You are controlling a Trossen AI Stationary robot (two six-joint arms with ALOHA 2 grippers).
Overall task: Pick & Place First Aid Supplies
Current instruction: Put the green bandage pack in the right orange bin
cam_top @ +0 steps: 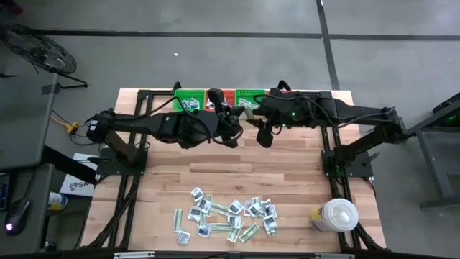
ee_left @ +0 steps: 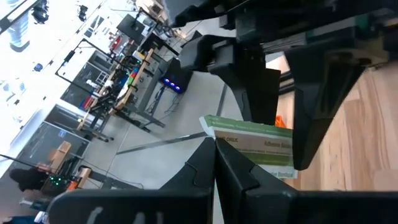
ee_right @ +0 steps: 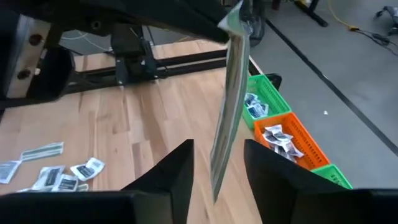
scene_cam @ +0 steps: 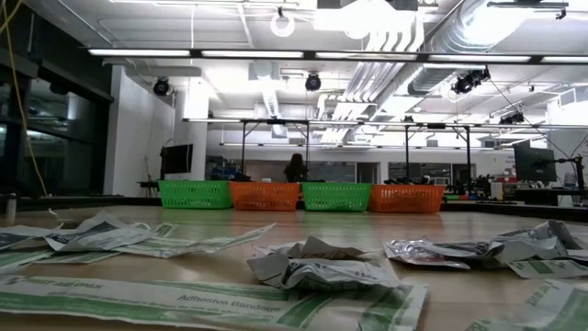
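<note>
While the left gripper (ee_left: 214,144) is clenched on one end of a pale-green bandage strip (ee_left: 255,146) above the far side of the table (cam_top: 237,169), the right gripper (ee_right: 217,163) straddles the strip's other end, fingers spread and not touching. Both meet just before the row of green and orange baskets (cam_top: 215,98). More packets (cam_top: 226,216) lie scattered near the front edge.

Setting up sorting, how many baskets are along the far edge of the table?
4, in a row along the far edge: green basket, orange basket, second green basket, second orange basket. From above, the arms partly cover them.
</note>
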